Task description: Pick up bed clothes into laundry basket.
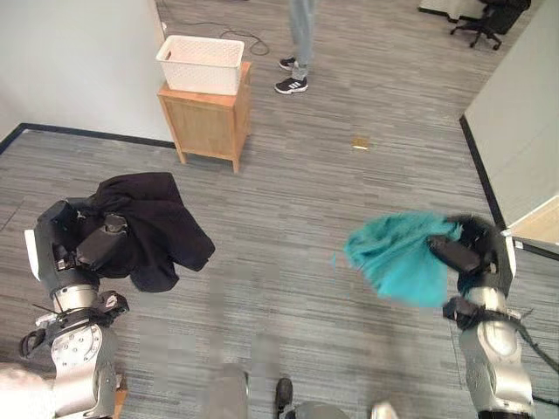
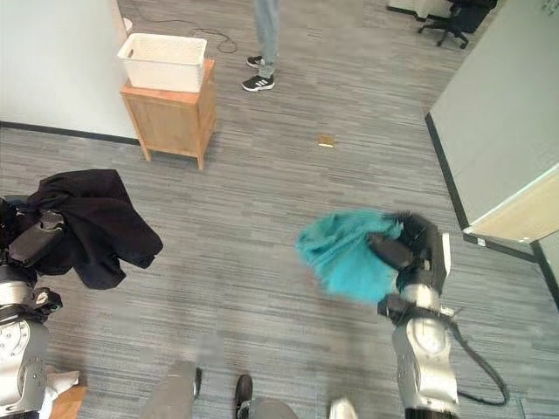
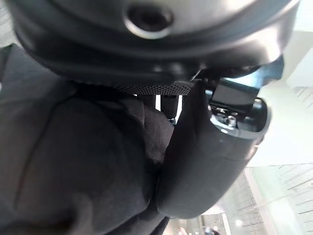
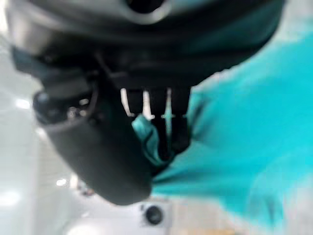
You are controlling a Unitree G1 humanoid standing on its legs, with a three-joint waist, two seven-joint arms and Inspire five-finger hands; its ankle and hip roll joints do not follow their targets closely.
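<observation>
While the left hand (image 1: 96,244) at about eight o'clock has its thumb and fingers curled round a black garment (image 1: 157,227) held clear of the grey carpeted floor (image 1: 288,209), the right hand (image 1: 467,253) at about four o'clock is closed in the same way on a teal cloth (image 1: 397,257), which looks bunched and hanging free, though its edges are smeared. Well apart from both, at about eleven o'clock, the white laundry basket (image 1: 203,63) stands on a small wooden cabinet (image 1: 208,122) against the wall, and a person's legs (image 1: 301,44) stand just beyond it at twelve o'clock.
</observation>
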